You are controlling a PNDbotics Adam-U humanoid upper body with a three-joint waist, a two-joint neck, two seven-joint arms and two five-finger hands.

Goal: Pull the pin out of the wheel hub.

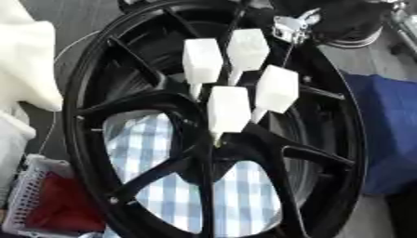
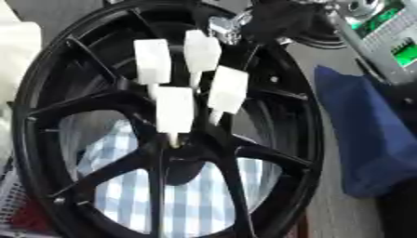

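Fingers we cannot make out: at the top edge of the left eye view only a black mass with a silver joint shows, which we take for the robot's right hand (image 1: 295, 25), and we cannot tell whether it is spread or curled. The left hand shows nowhere.

Just below it lies the black spoked alloy wheel (image 1: 90, 69), over a blue-and-white checked cloth (image 1: 146, 144). Four white pins with blocky plastic heads stand clustered at the black wheel hub (image 1: 213, 148). The uppermost white pin (image 1: 247, 49) lies nearest the hand, down and to its left, close but apart from it. The lowest white pin (image 1: 228, 109) runs its thin stem down into the hub's middle. Each pin's long axis runs from its head at the top of the view down to its stem, the heads toward the hand.

In the right eye view the same relation holds: the hand is the dark shape over the rim's top, and the uppermost pin's head sits right under the silver joint. We judge that the reach goes down and leftward, and that the pull must follow the stem's line, back up toward the hand. A dark blue padded cloth (image 2: 366, 139) lies right of the rim, clear of that path.
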